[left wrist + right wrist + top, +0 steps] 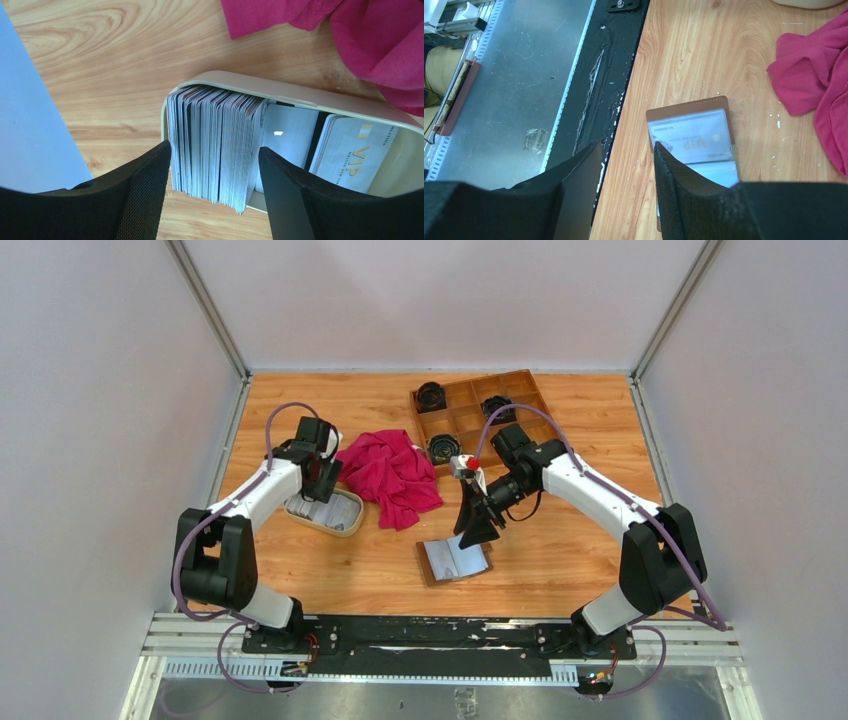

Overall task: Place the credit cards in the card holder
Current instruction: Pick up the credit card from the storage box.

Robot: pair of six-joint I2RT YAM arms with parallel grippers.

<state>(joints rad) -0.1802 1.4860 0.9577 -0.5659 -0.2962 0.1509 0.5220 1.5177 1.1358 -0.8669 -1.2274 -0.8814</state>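
The credit cards point(215, 145) stand on edge as a thick white and grey stack at the left end of a cream oval dish point(240, 82). My left gripper point(215, 148) is open, one finger on each side of the stack and the right finger clear of it. Two more cards, one marked VIP point(355, 155), lie flat in the dish. From above, the left gripper point(322, 492) hangs over the dish point(352, 525). The card holder point(455, 560) lies open on the table, with a VIP card under its clear pocket point(691, 135). My right gripper point(478, 535) point(627, 145) hovers over its far edge, open and empty.
A crumpled red cloth point(390, 475) lies between the dish and a wooden compartment tray point(480, 410) that holds black round items at the back. The black and metal mounting rail point(524, 75) runs along the table's near edge. Grey walls enclose the table.
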